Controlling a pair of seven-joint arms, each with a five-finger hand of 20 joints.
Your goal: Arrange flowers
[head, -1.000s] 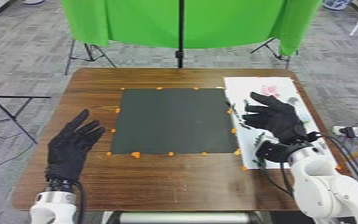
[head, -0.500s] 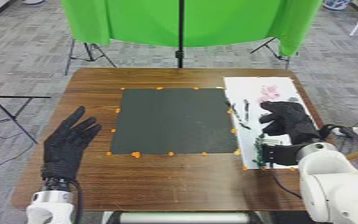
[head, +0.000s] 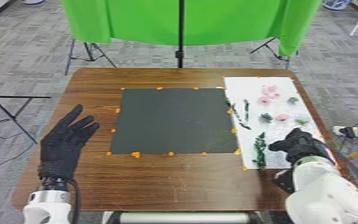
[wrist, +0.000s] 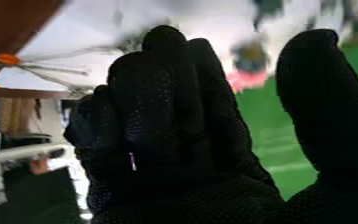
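We are judging that we are only starting out: at the near end of the white sheet (head: 249, 85), a leafy sprig (head: 260, 150) is lying loose, and farther up the thin stems (head: 246, 107) and the flower heads are lying separately. Nothing is forming a bouquet, so we are facing nearly all the arranging, presumably on the dark mat (head: 171, 120) in the middle of the bench (head: 171, 180).

We are holding our right hand (head: 297, 145) partly closed over the sheet's near part, thumb standing apart from curled fingers, and we are gripping nothing. The sprig is lying just left of it. Just beyond the fingers, the pale green flower (head: 302, 119), the near pink flower (head: 282, 117) and the dark teal flower (head: 266, 117) are lying in a row; farther off, the pink cluster (head: 270, 90) and the grey-green flower (head: 293, 100) are lying. We are holding up our left hand (head: 62, 147), open, left of the mat.
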